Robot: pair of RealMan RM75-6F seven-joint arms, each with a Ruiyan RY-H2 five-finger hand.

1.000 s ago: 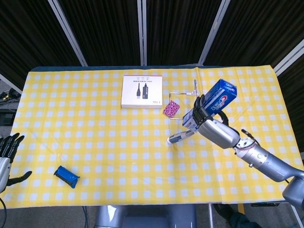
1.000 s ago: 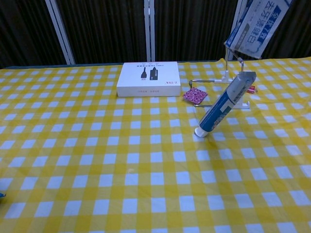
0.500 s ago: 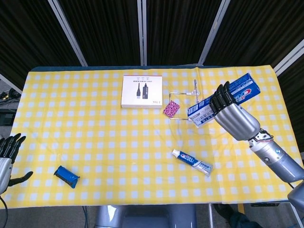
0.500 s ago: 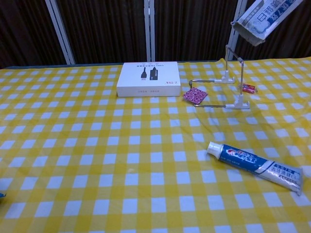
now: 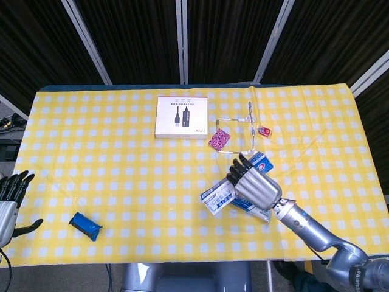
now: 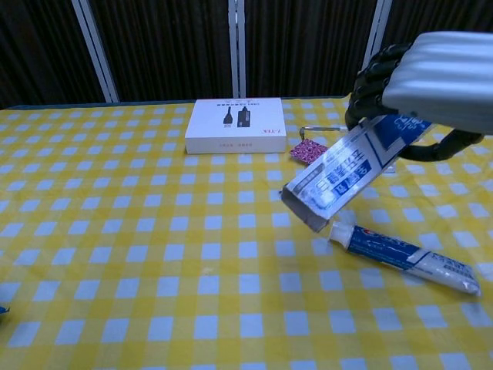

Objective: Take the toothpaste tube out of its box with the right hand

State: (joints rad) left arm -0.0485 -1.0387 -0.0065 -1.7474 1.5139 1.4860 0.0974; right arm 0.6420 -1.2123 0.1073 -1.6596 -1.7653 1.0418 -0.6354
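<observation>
My right hand grips the blue and white toothpaste box and holds it low over the table, its open end tilted down to the left. In the chest view the right hand fills the upper right, with the box slanting down from it. The toothpaste tube lies flat on the yellow checked cloth just below the box's open end, outside it, cap to the left. From the head view the tube is mostly hidden under the hand. My left hand hangs at the table's left edge, fingers apart, holding nothing.
A white cable box lies at the back centre. A pink pouch, a wire stand and a small red item sit behind the right hand. A blue object lies near the front left.
The tube slid out of the box and fell flat on the cloth. My right hand then swung the box up and brought it down forward over the tube. The left hand stayed put.
</observation>
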